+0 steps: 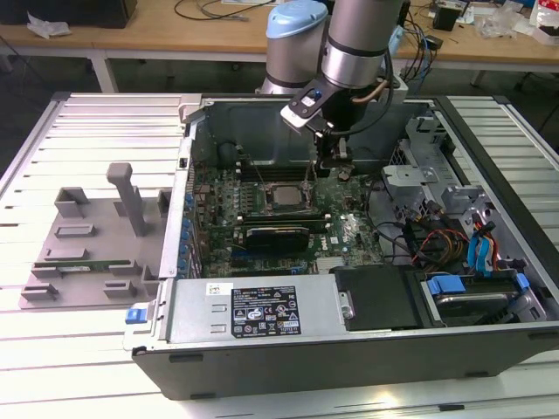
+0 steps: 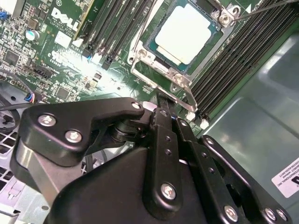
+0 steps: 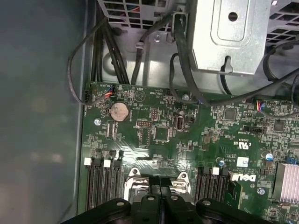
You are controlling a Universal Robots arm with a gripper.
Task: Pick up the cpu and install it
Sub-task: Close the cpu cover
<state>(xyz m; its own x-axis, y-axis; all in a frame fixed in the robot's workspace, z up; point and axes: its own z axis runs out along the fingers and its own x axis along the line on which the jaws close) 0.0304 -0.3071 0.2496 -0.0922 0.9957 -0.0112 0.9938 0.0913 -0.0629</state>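
Observation:
The cpu, a flat square chip with a silver-grey top, lies flat in the motherboard socket inside the open computer case. In the second wrist view the cpu sits within the metal socket frame. My gripper hangs just above the board, a short way to the exterior view's right of the cpu and apart from it. Its black fingers are shut together with nothing between them, as both wrist views show.
Memory slots flank the socket. A metal drive cage and loose cables crowd the case on the exterior view's right. A grey fixture with a green memory stick lies on the table at the left.

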